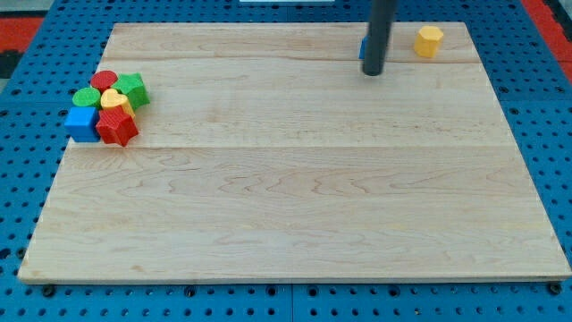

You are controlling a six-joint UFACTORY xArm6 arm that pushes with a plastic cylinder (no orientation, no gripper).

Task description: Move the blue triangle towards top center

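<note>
The blue triangle [364,47] is near the view's top, right of centre, and mostly hidden behind my rod; only a thin blue sliver shows at the rod's left side. My tip [373,72] is moving fast just over the wooden board just below and in front of that block, touching or nearly touching it. The rod rises straight up out of the view's top.
A yellow hexagonal block [429,41] sits right of the rod near the top edge. A cluster at the view's left holds a red round block [105,80], a green star-like block [133,89], a green round block [87,97], a yellow heart [114,100], a blue cube [82,123] and a red star [117,128].
</note>
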